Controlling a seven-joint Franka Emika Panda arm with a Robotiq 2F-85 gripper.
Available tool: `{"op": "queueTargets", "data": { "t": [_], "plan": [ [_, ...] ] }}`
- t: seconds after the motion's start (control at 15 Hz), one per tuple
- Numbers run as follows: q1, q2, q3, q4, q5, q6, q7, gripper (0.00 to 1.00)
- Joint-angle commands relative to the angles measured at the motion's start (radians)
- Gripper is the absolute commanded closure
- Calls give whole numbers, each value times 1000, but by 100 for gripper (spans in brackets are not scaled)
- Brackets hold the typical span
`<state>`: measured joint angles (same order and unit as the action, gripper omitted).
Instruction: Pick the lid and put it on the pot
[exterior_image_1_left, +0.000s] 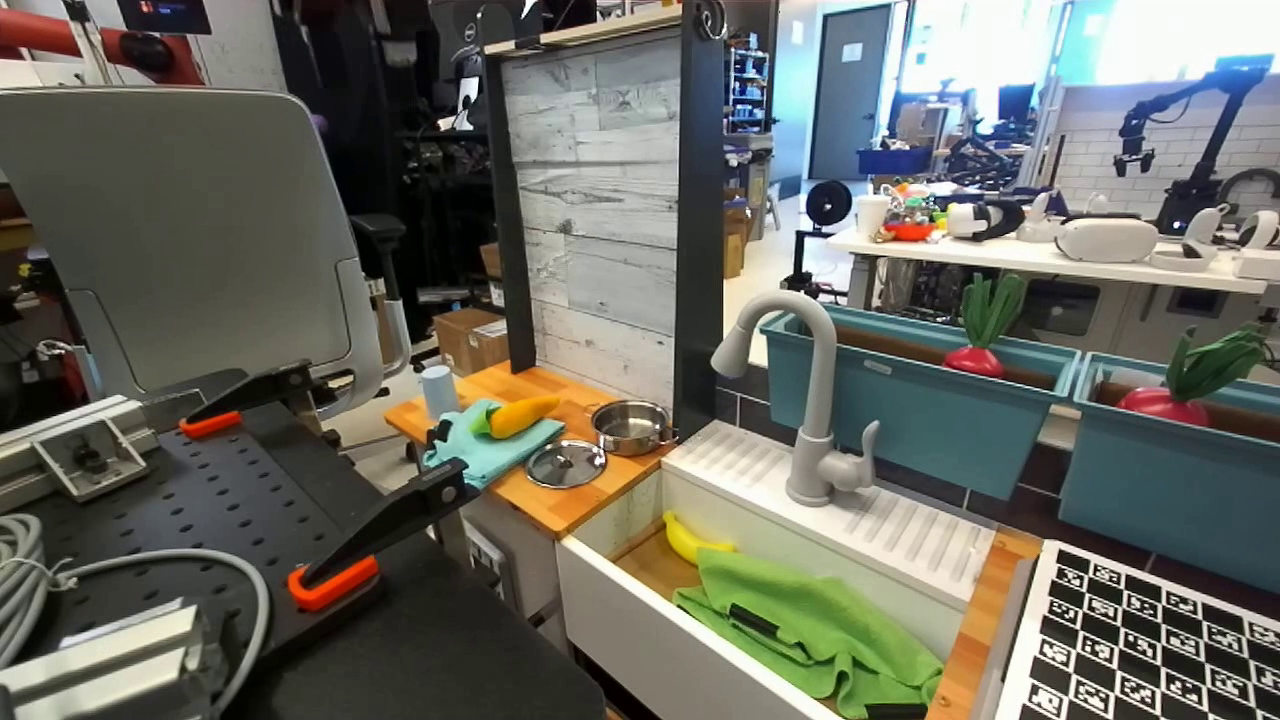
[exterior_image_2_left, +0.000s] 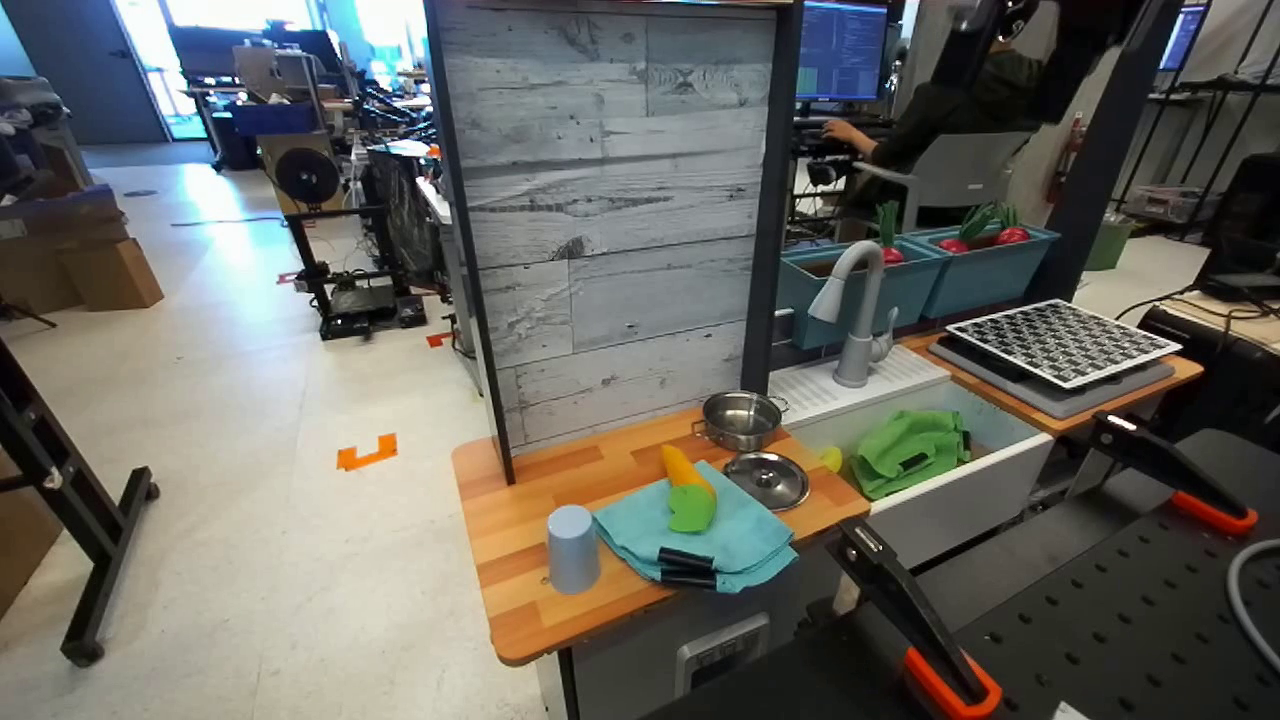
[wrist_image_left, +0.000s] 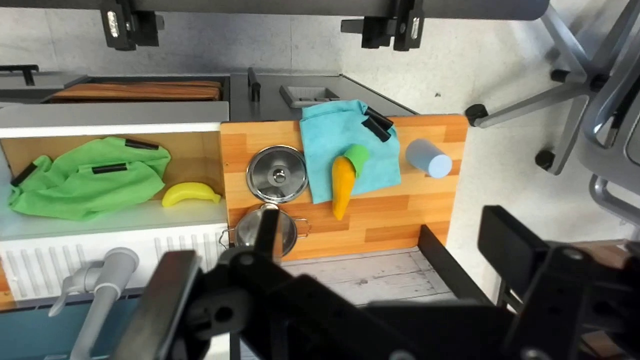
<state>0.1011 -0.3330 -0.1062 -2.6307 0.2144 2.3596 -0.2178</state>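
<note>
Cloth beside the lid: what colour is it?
The cloth is turquoise with two black strips, best seen in the wrist view.

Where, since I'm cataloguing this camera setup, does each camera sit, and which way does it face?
Exterior view: raised, nearer the sink, facing down across it toward the counter; nothing clearly the robot's shows.
Exterior view: raised, nearer the counter, facing down over the light-blue cup and across to the faucet; the robot's tool shows at the top right.
Wrist view: above, facing down on counter and sink; the open tool shows at the bottom.
Shared by both exterior views: lid beside pot.
</note>
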Motion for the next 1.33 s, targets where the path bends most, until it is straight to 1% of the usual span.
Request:
{"op": "queueTargets", "data": {
  "t": [0.0, 0.07, 0.2, 0.33, 0.47, 0.53, 0.6, 0.73, 0.87, 1.0, 1.2, 1.27],
  "plan": [
    [6, 241, -29, 69, 133, 134, -80, 0],
    [6, 307, -28, 88, 187, 174, -105, 0],
    [-8, 433, -3, 136, 309, 239, -166, 0],
    [-45, 547, 48, 192, 433, 299, -220, 0],
    [-96, 654, 113, 251, 520, 347, -248, 0],
    [-63, 709, 92, 282, 578, 379, -267, 0],
    [-80, 770, 116, 320, 614, 389, -273, 0],
    [-86, 866, 134, 380, 668, 422, -268, 0],
    [-84, 960, 139, 444, 691, 441, -240, 0],
    [-69, 1045, 128, 503, 692, 455, -199, 0],
    [-56, 1142, 116, 579, 686, 481, -132, 0],
    [-101, 1170, 161, 594, 611, 519, -61, 0]
  ]
}}
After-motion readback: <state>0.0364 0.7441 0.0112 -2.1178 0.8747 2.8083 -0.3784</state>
